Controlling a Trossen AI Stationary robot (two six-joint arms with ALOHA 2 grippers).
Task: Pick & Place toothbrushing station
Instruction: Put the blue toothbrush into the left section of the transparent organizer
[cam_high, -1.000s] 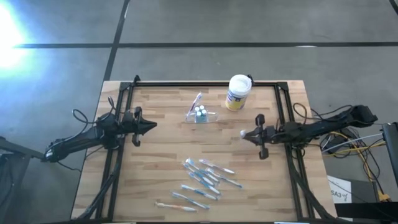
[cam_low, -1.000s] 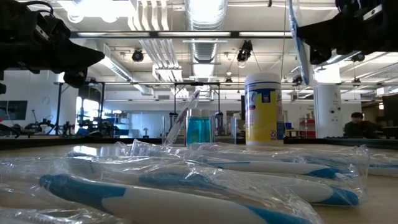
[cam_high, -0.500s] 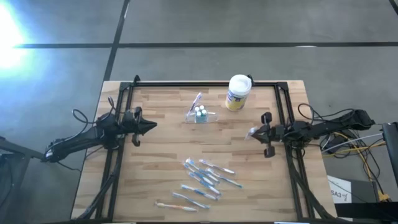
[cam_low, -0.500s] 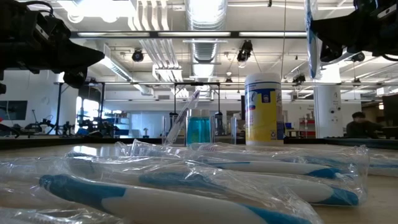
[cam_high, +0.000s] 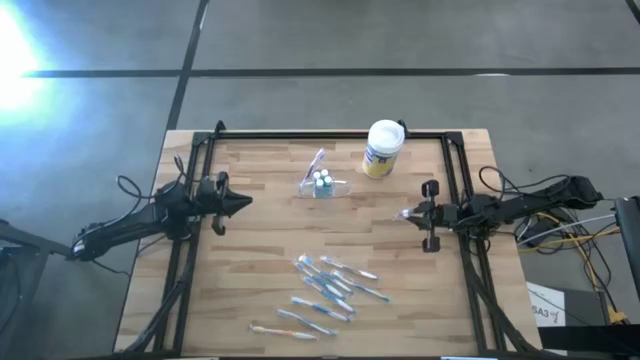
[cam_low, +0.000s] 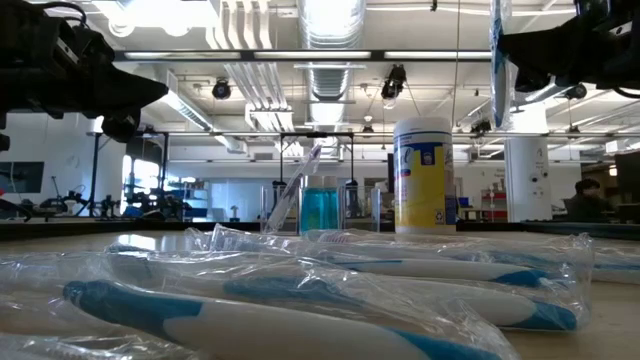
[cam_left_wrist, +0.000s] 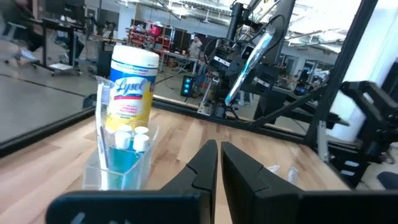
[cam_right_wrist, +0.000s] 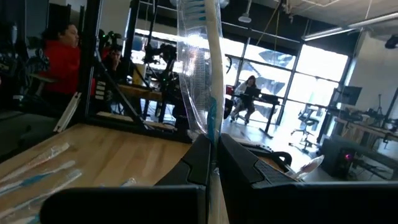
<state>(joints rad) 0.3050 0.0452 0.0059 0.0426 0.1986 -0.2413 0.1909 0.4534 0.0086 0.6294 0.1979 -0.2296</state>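
A wrapped toothbrush (cam_right_wrist: 202, 74) is clamped between the closed fingers of the right gripper (cam_high: 412, 214), which is held above the table's (cam_high: 250, 280) right side, well apart from the station (cam_high: 324, 184). The step in hand is judged to be the carrying of this brush toward the station; the placing is not yet done. The station, a clear holder, is set at the rear middle of the table, just beside the white canister (cam_high: 382, 148), with one brush (cam_high: 316, 162) and small white-capped items (cam_left_wrist: 134, 138) already in it.

For the next move, the right arm would need to be brought over the station, the brush aligned with an opening, and lowered before release.

The left gripper (cam_high: 243, 202) is kept at the table's left side, its fingers together and nothing held. More wrapped brushes (cam_high: 330, 290) are piled at the front.

The station's openings cannot be made out in any view. The held brush's head is cut off in the right wrist view, and its wrapper blurs its outline. In the low view the station's base is hidden behind the pile.
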